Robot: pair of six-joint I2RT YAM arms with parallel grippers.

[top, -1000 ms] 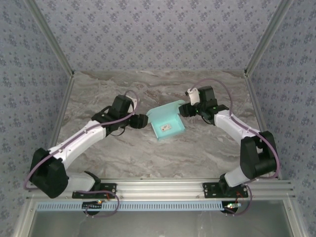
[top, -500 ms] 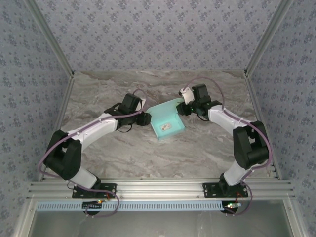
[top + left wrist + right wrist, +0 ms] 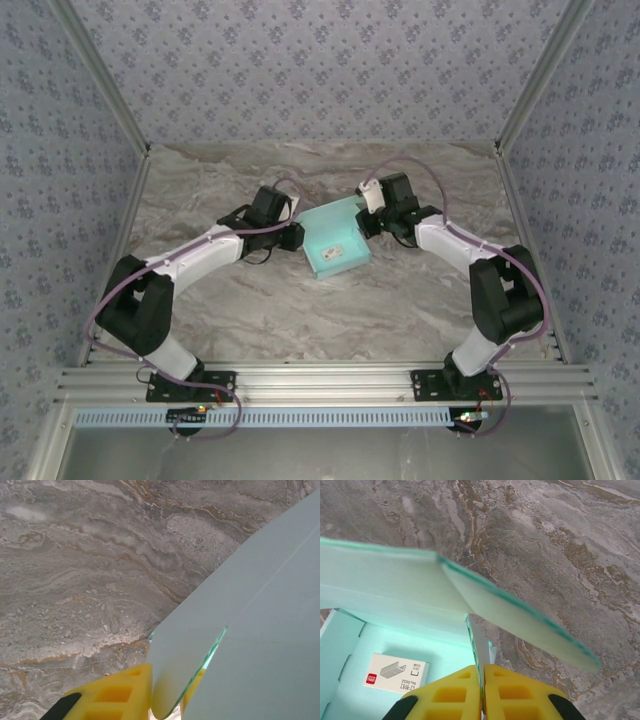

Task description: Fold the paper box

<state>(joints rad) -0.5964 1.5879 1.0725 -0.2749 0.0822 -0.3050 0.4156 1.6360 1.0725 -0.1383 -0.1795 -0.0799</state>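
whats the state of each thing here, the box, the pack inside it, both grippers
paper box: lid open, side walls up, not yet closed
white staple pack: lying flat inside the paper box
left gripper: around a box flap, clamped or not unclear
right gripper: shut on a box wall

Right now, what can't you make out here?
- Left wrist: left tool cut off by the bottom edge, partly behind the paper box flap; grip unclear.
- Top external: staple box label too small to read.
- Right wrist: paper box cut off at left and bottom edges.
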